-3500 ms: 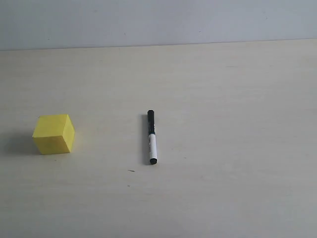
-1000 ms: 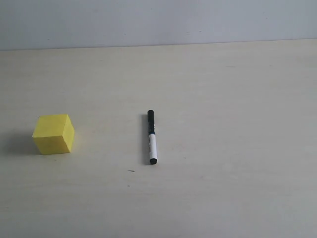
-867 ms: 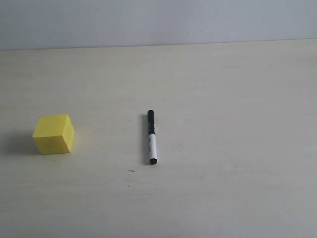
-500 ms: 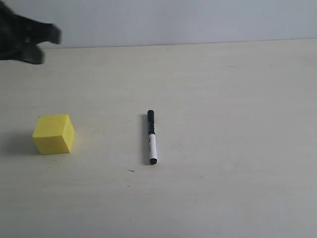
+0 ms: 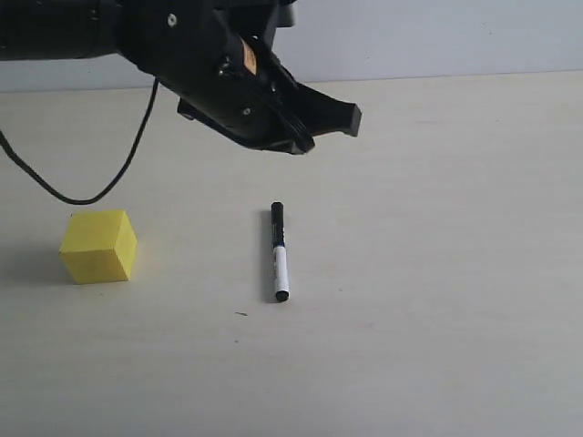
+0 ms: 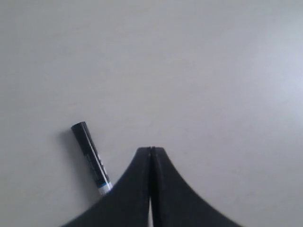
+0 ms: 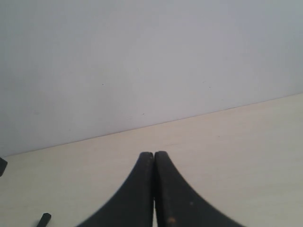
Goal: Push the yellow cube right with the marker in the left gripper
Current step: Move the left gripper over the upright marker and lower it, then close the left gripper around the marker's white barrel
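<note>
The marker (image 5: 278, 252) lies flat on the pale table, black cap pointing away, white barrel toward the front. The yellow cube (image 5: 99, 246) rests well to its left. My left gripper (image 5: 339, 119) hangs above and behind the marker on its black arm, jaws pressed together and empty. In the left wrist view the marker (image 6: 90, 157) lies beside the shut left gripper (image 6: 151, 149), apart from it. My right gripper (image 7: 154, 154) is shut on nothing over bare table, out of the exterior view.
A black cable (image 5: 86, 187) loops down from the left arm behind the cube. The table's far edge (image 5: 437, 76) meets a plain grey wall. A small dark speck (image 5: 241, 314) marks the table in front of the marker.
The left arm has swept in from the upper left and now reaches over the table's middle, behind the marker. Marker and cube have not moved.
</note>
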Available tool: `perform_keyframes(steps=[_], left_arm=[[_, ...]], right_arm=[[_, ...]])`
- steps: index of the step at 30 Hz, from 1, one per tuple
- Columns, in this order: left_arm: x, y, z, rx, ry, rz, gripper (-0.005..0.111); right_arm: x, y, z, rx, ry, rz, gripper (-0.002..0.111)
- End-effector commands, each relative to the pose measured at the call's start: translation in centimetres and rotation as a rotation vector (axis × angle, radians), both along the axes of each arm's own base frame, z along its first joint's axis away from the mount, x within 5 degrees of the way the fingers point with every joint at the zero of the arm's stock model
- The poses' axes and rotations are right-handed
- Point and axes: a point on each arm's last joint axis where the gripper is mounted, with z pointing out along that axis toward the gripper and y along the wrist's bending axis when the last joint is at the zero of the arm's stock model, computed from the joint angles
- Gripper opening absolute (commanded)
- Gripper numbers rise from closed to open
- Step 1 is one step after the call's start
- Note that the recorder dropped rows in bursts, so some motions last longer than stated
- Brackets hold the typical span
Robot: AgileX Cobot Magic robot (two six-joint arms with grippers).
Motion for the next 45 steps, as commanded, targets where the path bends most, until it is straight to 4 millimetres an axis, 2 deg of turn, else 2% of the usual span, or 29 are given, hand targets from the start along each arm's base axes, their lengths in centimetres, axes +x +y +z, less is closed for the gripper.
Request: perform_keyframes(steps=[1,7,12,15,17,22,28,39,45], left_arm=[[0.5,-0.5,-0.5,-0.031,0.024,0.047,0.000],[1.3,-0.1,0.3,0.128,0.107,0.130,0.005],[1.5,-0.7,0.8,0.278,0.204,0.171,0.024],[1.5,-1.9,-0.1,0.318,0.231,0.157,0.036],[1.6,-2.8,-1.0,0.282,0.264,0.211,0.041],[1.9,-3.8,-3.6,0.258,0.371,0.306,0.050],[2.1,-4.1,-6.5,0.315,0.425,0.341,0.050],[2.5,-4.1,-9.6,0.381,0.453,0.328,0.050],[2.7,-4.1,-10.6,0.405,0.456,0.320,0.050]], right_arm=[[0.0,0.0,0.0,-0.002,-0.011,-0.006,0.000],[0.0,0.0,0.0,-0.001,-0.011,-0.006,0.000],[0.0,0.0,0.0,-0.001,-0.011,-0.006,0.000],[0.0,0.0,0.0,-0.003,-0.011,-0.006,0.000],[0.0,0.0,0.0,-0.003,-0.011,-0.006,0.000],[0.0,0.0,0.0,-0.003,-0.011,-0.006,0.000],[0.0,0.0,0.0,-0.003,-0.011,-0.006,0.000],[0.0,0.0,0.0,-0.003,-0.011,-0.006,0.000],[0.0,0.0,0.0,-0.003,-0.011,-0.006,0.000]])
